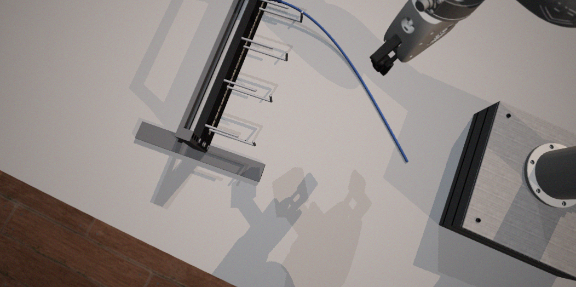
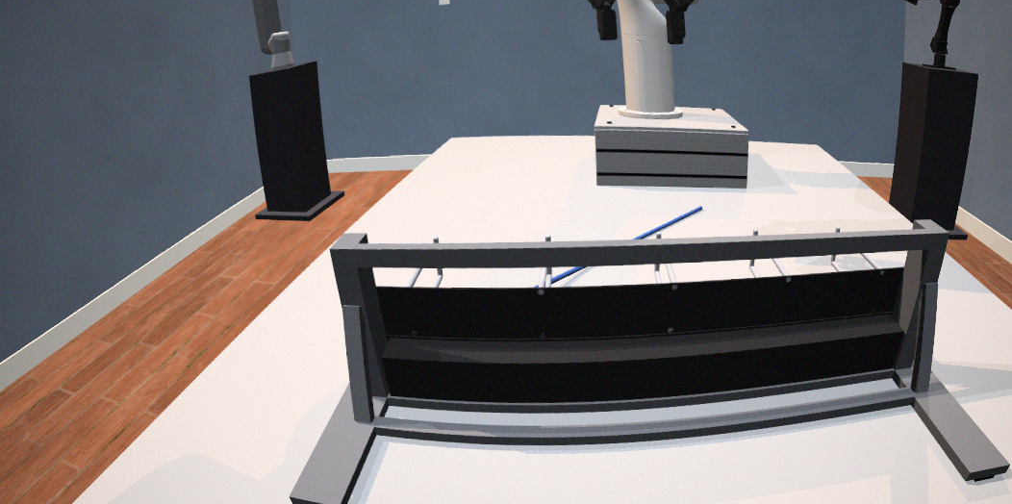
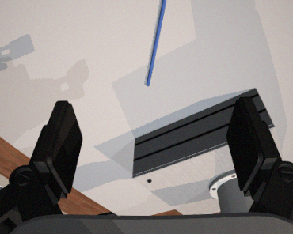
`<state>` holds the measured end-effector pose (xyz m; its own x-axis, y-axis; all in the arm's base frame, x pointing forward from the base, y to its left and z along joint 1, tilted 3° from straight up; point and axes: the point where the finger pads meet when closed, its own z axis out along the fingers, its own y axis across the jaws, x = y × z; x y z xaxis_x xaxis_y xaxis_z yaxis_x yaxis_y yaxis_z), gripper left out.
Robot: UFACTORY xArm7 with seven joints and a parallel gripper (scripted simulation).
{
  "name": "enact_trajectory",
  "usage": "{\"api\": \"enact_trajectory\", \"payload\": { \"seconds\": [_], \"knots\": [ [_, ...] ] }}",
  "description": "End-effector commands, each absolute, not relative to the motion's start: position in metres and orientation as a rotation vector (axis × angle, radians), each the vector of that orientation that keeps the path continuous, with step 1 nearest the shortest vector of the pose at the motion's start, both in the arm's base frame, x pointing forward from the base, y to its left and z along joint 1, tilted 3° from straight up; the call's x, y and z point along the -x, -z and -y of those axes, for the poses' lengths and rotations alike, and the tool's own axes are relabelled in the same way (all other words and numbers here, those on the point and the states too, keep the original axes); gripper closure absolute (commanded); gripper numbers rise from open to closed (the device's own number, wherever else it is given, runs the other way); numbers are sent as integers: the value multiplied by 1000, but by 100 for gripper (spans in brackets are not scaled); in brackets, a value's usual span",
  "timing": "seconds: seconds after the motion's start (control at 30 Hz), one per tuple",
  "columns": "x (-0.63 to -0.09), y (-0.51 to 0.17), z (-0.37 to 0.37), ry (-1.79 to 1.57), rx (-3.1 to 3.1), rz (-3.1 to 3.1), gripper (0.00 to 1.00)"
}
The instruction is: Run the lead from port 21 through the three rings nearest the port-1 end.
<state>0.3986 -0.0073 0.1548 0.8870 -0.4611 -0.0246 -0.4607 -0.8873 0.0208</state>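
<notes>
The grey and black rack stands on the white table, with several wire rings sticking out of its front. The blue lead leaves the panel near the far end of the rack in the top view. It passes at the second ring there and curves over the table to its free end. The three rings at the port-1 end hold nothing. My gripper is open and empty, high above the table beside the lead's middle stretch.
The robot's base block stands just beyond the lead's free end. The table's edge and the wooden floor lie past the rack's port-1 foot. Two black pedestals stand beside the table.
</notes>
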Motion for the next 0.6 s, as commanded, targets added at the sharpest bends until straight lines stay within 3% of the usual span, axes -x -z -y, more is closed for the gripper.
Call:
{"api": "enact_trajectory", "payload": {
  "seconds": [0.0, 0.57],
  "knots": [
    [-401, -155, 7, 29, -3032, 765, 0],
    [-398, -132, 9, 36, -2978, 945, 0]
  ]
}}
